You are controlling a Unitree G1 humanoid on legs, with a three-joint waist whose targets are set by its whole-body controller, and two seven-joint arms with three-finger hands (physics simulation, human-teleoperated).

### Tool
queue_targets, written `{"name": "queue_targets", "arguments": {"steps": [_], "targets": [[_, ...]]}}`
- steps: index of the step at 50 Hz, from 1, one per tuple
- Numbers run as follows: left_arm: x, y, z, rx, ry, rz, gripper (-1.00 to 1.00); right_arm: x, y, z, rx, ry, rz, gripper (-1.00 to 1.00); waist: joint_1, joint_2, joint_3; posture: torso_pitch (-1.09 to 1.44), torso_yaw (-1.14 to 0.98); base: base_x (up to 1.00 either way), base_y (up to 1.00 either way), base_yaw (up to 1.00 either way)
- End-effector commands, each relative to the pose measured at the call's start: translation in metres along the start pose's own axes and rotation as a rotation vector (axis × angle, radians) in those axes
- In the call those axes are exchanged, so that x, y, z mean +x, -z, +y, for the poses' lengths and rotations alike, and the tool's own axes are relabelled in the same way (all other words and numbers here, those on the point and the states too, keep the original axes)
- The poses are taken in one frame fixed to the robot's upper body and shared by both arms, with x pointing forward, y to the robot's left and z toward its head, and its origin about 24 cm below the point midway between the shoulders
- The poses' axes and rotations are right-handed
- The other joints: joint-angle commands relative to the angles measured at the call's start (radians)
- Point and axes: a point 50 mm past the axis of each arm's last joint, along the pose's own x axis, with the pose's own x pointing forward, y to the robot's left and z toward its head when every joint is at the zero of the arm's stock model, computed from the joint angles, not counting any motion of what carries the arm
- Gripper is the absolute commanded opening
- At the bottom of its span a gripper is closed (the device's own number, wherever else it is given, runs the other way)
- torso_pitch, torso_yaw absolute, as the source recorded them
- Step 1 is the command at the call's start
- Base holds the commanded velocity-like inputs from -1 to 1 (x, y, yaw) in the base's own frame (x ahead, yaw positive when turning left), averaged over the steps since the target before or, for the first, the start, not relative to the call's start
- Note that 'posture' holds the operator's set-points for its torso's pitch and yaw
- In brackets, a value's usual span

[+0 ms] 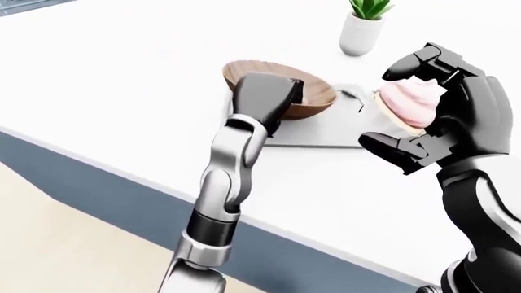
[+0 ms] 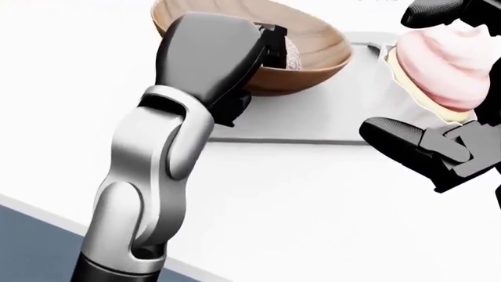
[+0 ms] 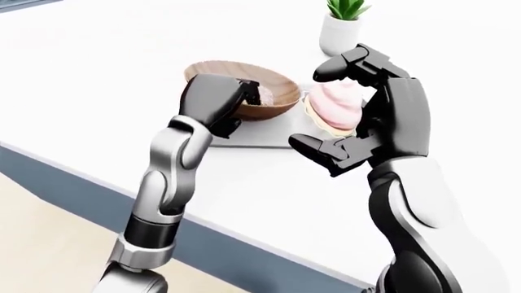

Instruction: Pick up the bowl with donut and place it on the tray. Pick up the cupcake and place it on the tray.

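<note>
Pink frosting shows between the fingers (image 3: 342,64) of my right hand (image 3: 371,116): they are pinching the cupcake (image 3: 335,108), one black finger over its top and another curled under its pale base, and it hangs tilted in the air above the grey tray (image 1: 325,131), clear of it. To the left of those fingers in the eye views is the wooden bowl (image 1: 313,97), held tilted over the tray's left part. My left hand (image 1: 264,97) is at the bowl's near rim, its back turned to the cameras; its fingers reach over the rim and hold the bowl. The head view shows a bit of the donut (image 2: 293,56) inside the bowl, just past those fingers. Beyond my right hand, higher on the white worktop (image 1: 122,79), stands a small potted plant (image 1: 363,27)
</note>
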Motion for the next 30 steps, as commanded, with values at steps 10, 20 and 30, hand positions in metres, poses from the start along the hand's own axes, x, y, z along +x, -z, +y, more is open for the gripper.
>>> {"name": "queue_targets", "arguments": {"steps": [10,20,30], "targets": [[-0.005,-0.014,0.027,-0.006,-0.089,-0.039,0.29,-0.002,-0.017,-0.002,-0.003,0.01,-0.102,-1.0,0.003,-0.005,-0.027,0.0,0.0,0.0,0.0,0.0],[-0.022,0.002,0.048,-0.078,-0.127,0.014,0.7,-0.003,-0.018,-0.003,-0.002,0.013,-0.103,-1.0,0.003,-0.004,-0.023,0.0,0.0,0.0,0.0,0.0],[-0.066,0.037,0.062,-0.171,-0.201,0.127,1.0,-0.002,-0.022,-0.002,-0.009,0.011,-0.107,-1.0,0.002,0.004,-0.019,0.0,0.0,0.0,0.0,0.0]]}}
